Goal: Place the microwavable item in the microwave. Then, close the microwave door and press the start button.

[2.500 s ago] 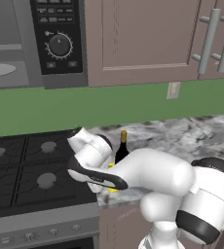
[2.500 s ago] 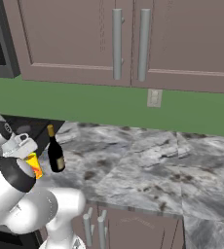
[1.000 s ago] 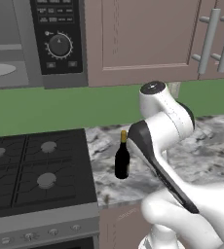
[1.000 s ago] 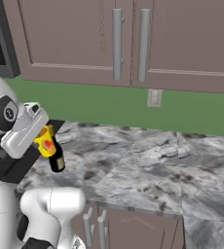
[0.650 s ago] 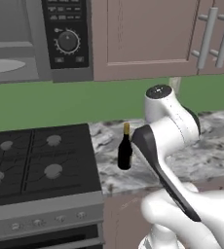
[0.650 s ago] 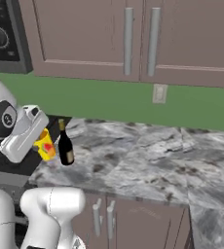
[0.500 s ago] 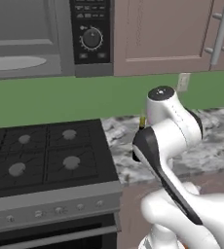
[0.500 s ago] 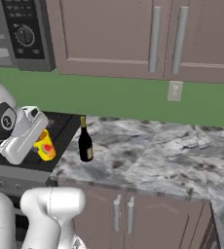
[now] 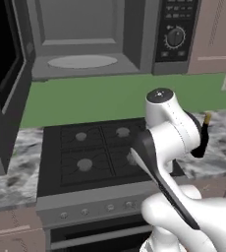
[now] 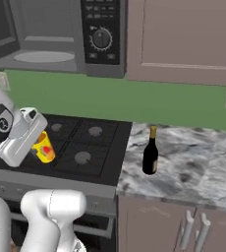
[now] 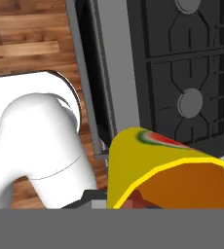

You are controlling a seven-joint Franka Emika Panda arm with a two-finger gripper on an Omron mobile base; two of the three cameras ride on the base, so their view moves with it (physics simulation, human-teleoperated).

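While my claw [image 10: 36, 147] stays out over the stove [image 10: 80, 147], it is clamped on the yellow cup [image 10: 44, 146], which I hold in the air above the burners at the stove's front left. Above, the microwave [image 9: 100, 39] stands open, its grey turntable [image 9: 82, 61] bare and its door [image 9: 4, 83] swung out to the left. A dark bottle [image 10: 150, 151] stands upright on the marble surface [image 10: 193, 172] just right of the stove.

I log: cup [image 11: 167, 170], glossy yellow plastic; wine bottle [image 10: 150, 152], dark gloss glass; countertop [image 10: 203, 167], polished veined marble; stove [image 9: 93, 152], matt black; floor [image 11: 26, 39], wood planks.
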